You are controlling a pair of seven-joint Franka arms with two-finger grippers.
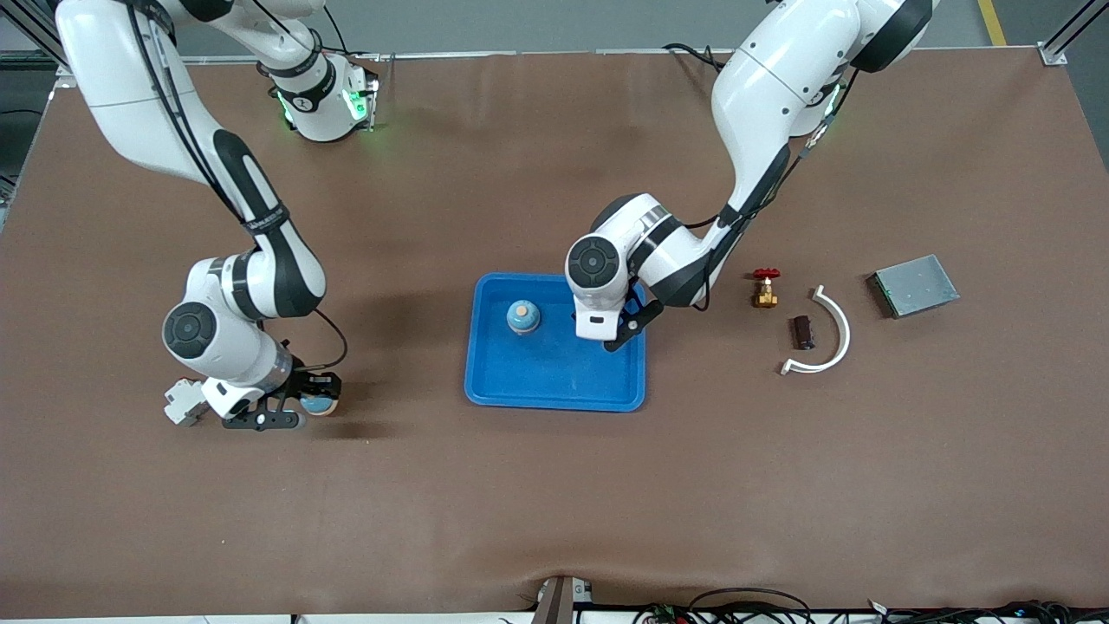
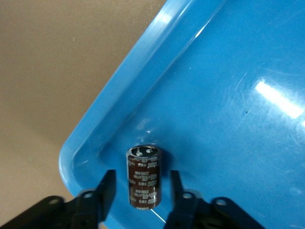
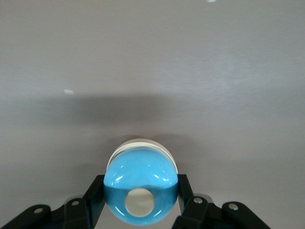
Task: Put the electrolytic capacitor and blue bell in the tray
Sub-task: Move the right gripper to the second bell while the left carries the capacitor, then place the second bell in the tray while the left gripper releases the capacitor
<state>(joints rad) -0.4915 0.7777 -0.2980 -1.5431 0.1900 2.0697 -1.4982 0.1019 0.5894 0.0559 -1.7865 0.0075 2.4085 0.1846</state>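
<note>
The bright blue tray (image 1: pixel 537 373) lies mid-table. My left gripper (image 1: pixel 617 340) is low over the tray's corner toward the left arm's end. In the left wrist view this gripper (image 2: pixel 143 177) is open, and a brown electrolytic capacitor (image 2: pixel 144 183) lies on its side on the tray floor (image 2: pixel 228 95) between the fingers, with a gap on each side. One blue bell (image 1: pixel 522 317) sits in the tray. My right gripper (image 1: pixel 314 402) is raised over the table toward the right arm's end, shut on a second blue bell (image 1: pixel 322 405). Its fingers (image 3: pixel 183 188) press both sides of that bell (image 3: pixel 141 183).
Toward the left arm's end lie a brass valve with a red handle (image 1: pixel 764 288), a second dark capacitor (image 1: pixel 803 332), a white curved strip (image 1: pixel 827 338) and a small grey metal plate (image 1: pixel 914 284). Brown mat covers the table.
</note>
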